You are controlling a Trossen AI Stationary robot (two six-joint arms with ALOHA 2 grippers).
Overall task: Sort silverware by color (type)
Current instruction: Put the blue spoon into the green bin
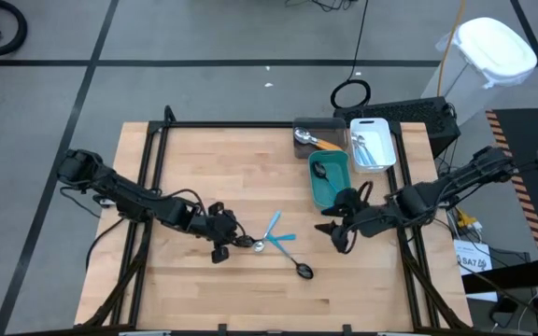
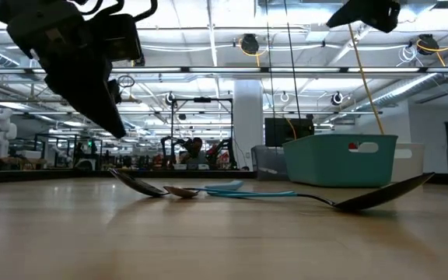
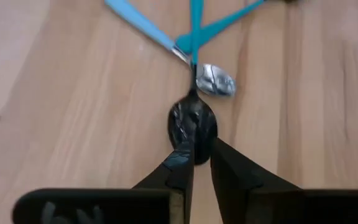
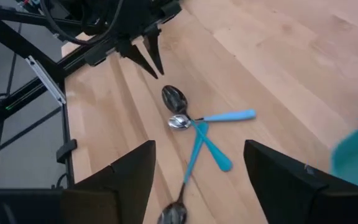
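Silverware first, operator: a small crossed cluster lies on the bare wood near the table's middle; two light-blue-handled utensils overlap in an X, a silver spoon head sits at their crossing, and a black spoon bowl lies glossy and dark just beside it; the bowl of a second black spoon sticks out from the cluster, nearer the front edge. Your left gripper is a little above that first dark bowl, fingers drawn narrow with their tips not yet down at its near rim. Your right gripper hangs above the wood beside the teal bin, fingers spread wide and holding nothing. Sorted pieces already lie in the bins at the back right: a dark spoon in the teal one, blue handles in the white bin, an orange-handled piece in the gray bin. Around the cluster you have open tabletop on every side; the bins crowd only the back right corner.
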